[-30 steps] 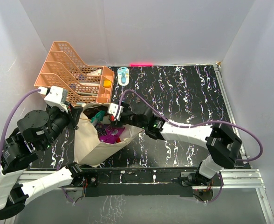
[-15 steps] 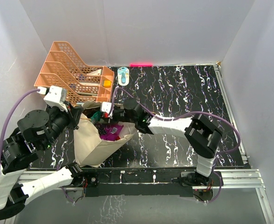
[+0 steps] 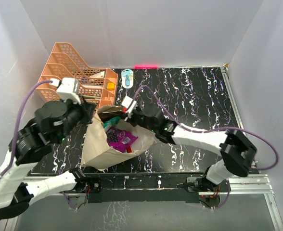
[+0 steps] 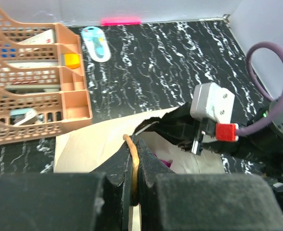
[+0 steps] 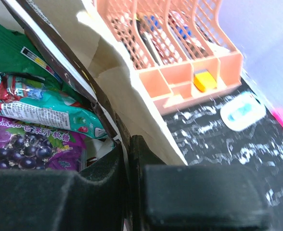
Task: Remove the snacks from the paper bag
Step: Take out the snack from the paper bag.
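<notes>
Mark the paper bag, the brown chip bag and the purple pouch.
paper bag (image 3: 97,150), top view, its beige side wall.
brown chip bag (image 5: 69,67), right wrist view, its dark edge.
purple pouch (image 5: 26,147), right wrist view, the grape print.

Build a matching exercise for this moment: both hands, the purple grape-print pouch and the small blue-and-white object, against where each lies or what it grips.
Column one:
1. left hand
2. right hand
3. purple grape-print foil pouch
4. small blue-and-white object

Column two:
A. lying on the black marbled table near the back wall
B. shut on the thin brown cord handle
C. inside the beige kraft paper bag
D. shut on the edge of the dark brown foil chip bag

Pairs: 1-B, 2-D, 3-C, 4-A
</notes>
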Controlling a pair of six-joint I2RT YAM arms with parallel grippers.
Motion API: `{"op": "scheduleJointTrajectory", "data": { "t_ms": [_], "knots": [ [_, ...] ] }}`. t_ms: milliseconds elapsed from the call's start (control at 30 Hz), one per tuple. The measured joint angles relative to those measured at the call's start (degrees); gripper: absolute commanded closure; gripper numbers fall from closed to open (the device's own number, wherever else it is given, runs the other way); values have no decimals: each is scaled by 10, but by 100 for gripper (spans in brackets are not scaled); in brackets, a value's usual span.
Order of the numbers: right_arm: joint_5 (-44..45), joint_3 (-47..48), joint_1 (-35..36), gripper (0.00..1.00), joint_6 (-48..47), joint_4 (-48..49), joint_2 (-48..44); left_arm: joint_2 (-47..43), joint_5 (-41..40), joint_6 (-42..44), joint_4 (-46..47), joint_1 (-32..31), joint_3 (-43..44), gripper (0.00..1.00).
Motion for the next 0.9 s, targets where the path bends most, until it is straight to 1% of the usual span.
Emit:
{"op": "scheduleJointTrajectory", "data": {
  "t_ms": [133,300,400,533,667,800,900],
  "knots": [
    [59,-72,-7,92,32,-14,-85,66,40,-9,36,0,19,100],
    [131,-137,-17,93,65,-21,-154,148,76,-4,90,-1,37,100],
    [143,-154,-18,93,71,-32,-180,195,71,16,110,-3,55,100],
    [113,-155,-18,92,76,-67,-209,240,73,54,120,6,76,100],
    [58,-155,-17,93,89,-104,-239,227,84,70,121,20,70,100],
    [-6,-154,-7,92,120,-122,-247,150,145,78,125,27,24,100],
    [-34,-154,33,92,139,-121,-241,91,189,83,120,27,-2,100]
  ]
}}
